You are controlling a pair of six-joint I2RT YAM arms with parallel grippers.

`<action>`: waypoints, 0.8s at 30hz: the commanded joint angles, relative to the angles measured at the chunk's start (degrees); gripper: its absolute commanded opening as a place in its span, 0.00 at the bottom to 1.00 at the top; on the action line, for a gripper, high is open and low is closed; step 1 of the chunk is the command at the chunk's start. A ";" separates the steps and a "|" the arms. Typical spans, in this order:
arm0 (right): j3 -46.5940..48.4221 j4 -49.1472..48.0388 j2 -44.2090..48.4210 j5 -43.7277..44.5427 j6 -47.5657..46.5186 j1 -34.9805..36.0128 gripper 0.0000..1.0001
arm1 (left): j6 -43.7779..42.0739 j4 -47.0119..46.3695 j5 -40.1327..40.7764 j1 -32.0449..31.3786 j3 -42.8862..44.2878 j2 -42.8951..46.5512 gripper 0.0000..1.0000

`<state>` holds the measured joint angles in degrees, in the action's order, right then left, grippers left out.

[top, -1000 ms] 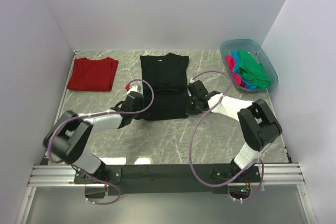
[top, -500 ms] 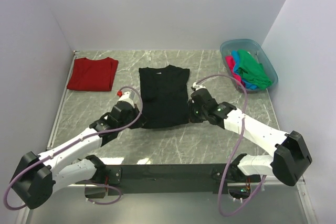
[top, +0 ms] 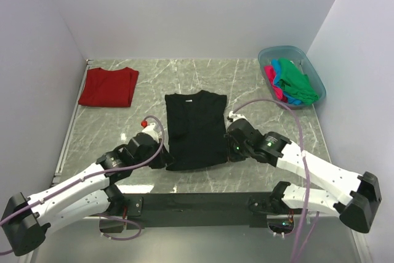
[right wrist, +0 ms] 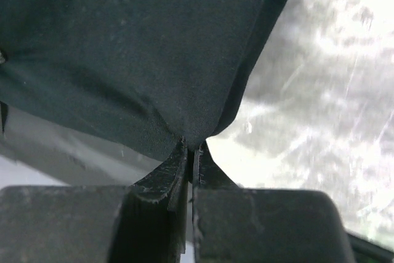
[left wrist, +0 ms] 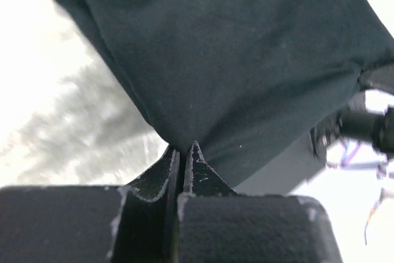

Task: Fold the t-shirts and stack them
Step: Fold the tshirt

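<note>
The black t-shirt [top: 196,129] lies folded into a long strip on the marble table [top: 271,170], collar at the far end. My left gripper [top: 166,163] is shut on its near left corner, and the left wrist view has the black cloth [left wrist: 234,60] pinched at the gripper [left wrist: 183,149]. At the near right corner my right gripper [top: 229,155] is also shut on the black cloth [right wrist: 123,47], which runs into the gripper [right wrist: 192,146]. A folded dark red t-shirt [top: 108,86] rests at the far left. Green [top: 298,81], pink [top: 275,87] and blue t-shirts [top: 294,100] sit in the tub.
A translucent blue plastic tub [top: 311,69] stands at the far right by the white wall. White walls enclose the table on the left, back and right. A black rail [top: 197,201] carrying the arm bases runs along the near edge.
Both arms have drawn back toward the near edge, dragging the black t-shirt toward me across the table. The grips stayed shut throughout.
</note>
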<state>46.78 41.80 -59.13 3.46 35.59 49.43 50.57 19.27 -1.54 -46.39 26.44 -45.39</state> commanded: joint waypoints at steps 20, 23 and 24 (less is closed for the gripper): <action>12.54 20.43 9.84 2.32 2.12 4.98 0.00 | 5.06 4.30 -3.93 -5.82 5.92 13.67 0.00; 14.11 17.71 5.44 6.62 0.80 4.71 0.00 | 6.12 -0.35 -0.76 -5.82 4.42 9.99 0.01; 14.47 16.48 3.26 7.69 0.27 4.02 0.00 | 6.21 -1.50 1.34 -5.73 3.89 8.75 0.01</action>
<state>58.54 60.16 -51.55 3.88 38.09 54.19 55.29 23.27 -6.13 -52.12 31.64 -33.58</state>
